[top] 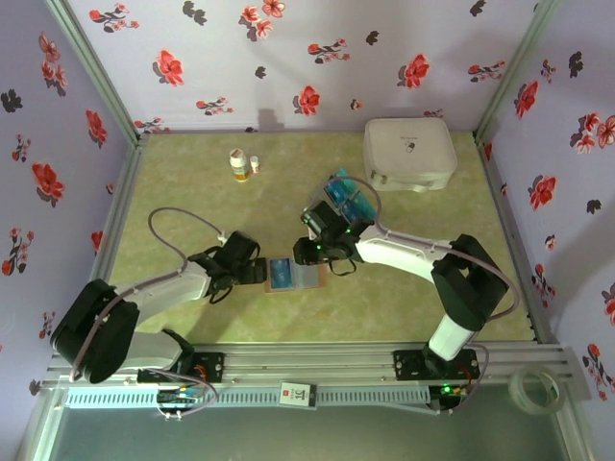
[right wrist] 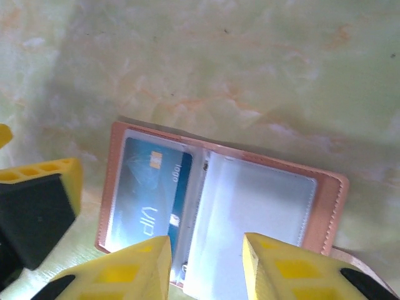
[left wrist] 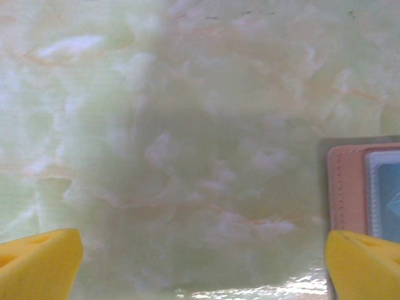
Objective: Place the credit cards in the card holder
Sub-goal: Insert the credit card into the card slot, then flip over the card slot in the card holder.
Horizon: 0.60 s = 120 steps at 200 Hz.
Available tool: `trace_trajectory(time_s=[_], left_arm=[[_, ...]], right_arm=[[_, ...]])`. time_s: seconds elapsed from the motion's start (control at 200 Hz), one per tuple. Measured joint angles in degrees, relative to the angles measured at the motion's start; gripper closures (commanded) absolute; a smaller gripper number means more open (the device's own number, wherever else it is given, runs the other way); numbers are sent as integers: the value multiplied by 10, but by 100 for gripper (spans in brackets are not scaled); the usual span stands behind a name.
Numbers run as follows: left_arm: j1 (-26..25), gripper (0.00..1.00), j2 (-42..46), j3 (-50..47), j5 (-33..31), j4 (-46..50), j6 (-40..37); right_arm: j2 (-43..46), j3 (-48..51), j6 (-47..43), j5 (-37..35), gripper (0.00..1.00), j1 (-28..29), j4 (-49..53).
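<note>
While your right gripper (right wrist: 206, 265) hovers partly parted, empty, over the open card holder (right wrist: 256, 206) with 1 credit card (right wrist: 150, 187) sleeved, your left gripper (left wrist: 203, 265) gapes wide beside it.

- Left arm (top: 168, 285), lower left of the frame: black shoulder block, white forearm shell, black wrist.
- Grey cable (top: 152, 229) loops off it.
- Right arm (top: 404, 254), lower right: same white shells, black elbow, green light at its base.
- Left fingers (left wrist: 37, 262): bright yellow wedges.
- Right fingers (right wrist: 122, 275): yellow too, hollow-celled, with black backing.
</note>
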<state>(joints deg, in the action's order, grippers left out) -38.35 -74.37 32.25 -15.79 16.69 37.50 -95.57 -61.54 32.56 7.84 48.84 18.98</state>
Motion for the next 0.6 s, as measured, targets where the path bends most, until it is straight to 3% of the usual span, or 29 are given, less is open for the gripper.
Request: trace_trajectory(time_s=[0.6], left_arm=[[15,0,60,-53,5,-1,2]], right_arm=[[5,18,6,-22,62,-2,4]])
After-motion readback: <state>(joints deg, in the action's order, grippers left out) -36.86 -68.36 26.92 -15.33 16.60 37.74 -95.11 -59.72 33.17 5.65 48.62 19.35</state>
